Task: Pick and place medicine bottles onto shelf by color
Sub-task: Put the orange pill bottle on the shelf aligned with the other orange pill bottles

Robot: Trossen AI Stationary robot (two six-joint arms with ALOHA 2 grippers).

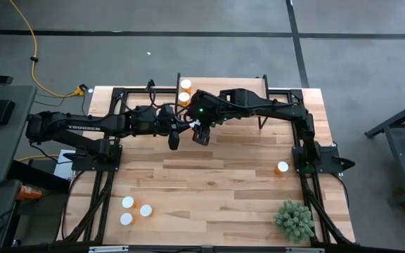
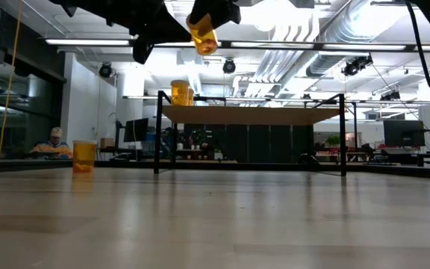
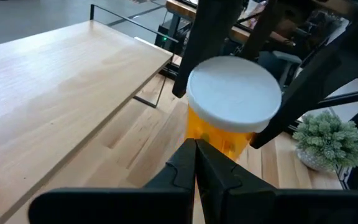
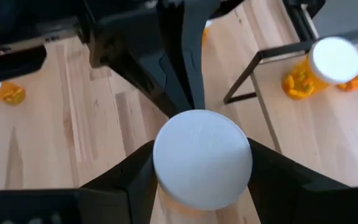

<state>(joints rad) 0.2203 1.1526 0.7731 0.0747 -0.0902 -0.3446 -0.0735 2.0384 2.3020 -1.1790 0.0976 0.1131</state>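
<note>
The right end effector (image 4: 201,186) grips a white-capped translucent amber pill bottle (image 2: 203,33) aloft; the closed left end effector (image 3: 196,163) (seemingly touching) could knock it loose.

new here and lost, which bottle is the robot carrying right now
Start at the shelf at the table's far edge. In front of its left end the right gripper clamps one medicine bottle up in the air. Every other bottle stands on a surface; this one hangs tilted.

Left arm (image 1: 76,128): "TROSSEN" is printed in white lettering along its link.
Other markings: none can be read.
</note>
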